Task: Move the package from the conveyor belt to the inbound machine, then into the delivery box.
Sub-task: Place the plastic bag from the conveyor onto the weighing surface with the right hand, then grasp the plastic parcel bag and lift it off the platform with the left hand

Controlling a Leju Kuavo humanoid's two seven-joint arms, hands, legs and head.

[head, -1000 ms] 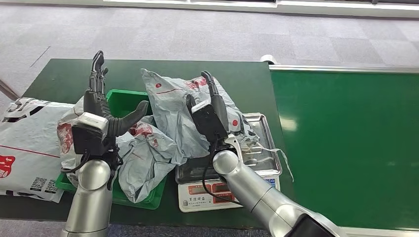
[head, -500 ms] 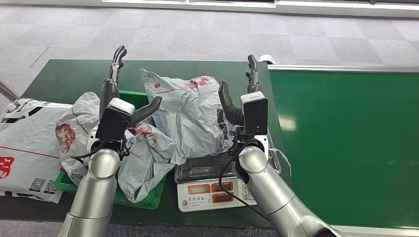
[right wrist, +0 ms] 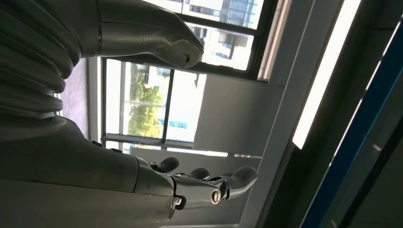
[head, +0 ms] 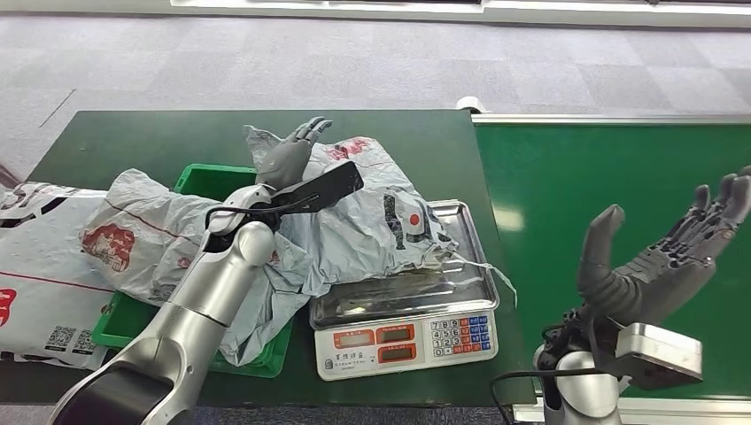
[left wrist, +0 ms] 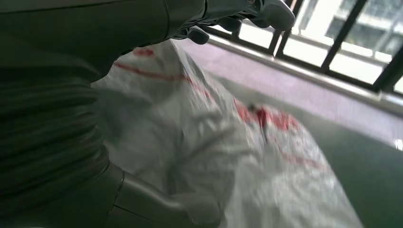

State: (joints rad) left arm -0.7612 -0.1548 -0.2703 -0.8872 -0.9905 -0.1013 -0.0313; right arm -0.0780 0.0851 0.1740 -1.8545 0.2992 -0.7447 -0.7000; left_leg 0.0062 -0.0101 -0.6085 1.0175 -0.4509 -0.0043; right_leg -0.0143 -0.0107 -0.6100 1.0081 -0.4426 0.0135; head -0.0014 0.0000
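Observation:
A grey mailer package (head: 381, 221) with red marks lies crumpled across the steel tray (head: 460, 292) of the scale (head: 403, 336), its left part hanging over the green bin (head: 199, 181). My left hand (head: 297, 155) reaches over the package's top far corner, fingers stretched out and apart. In the left wrist view the package (left wrist: 214, 142) sits between the fingers (left wrist: 266, 12) and the thumb (left wrist: 157, 204), with nothing gripped. My right hand (head: 660, 257) hovers open, palm up, over the green conveyor belt (head: 567, 195), well to the right of the scale. The right wrist view shows the hand's spread fingers (right wrist: 209, 183) against windows.
A second grey package (head: 133, 239) fills the green bin. A large white mailer (head: 35, 266) lies at the table's left edge. The belt's metal rail (head: 611, 119) runs along its far side. The dark green table (head: 159, 133) extends behind the bin.
My right hand has left the package and swung right and up over the belt, turning palm up. My left hand moved right from the bin onto the package's far top.

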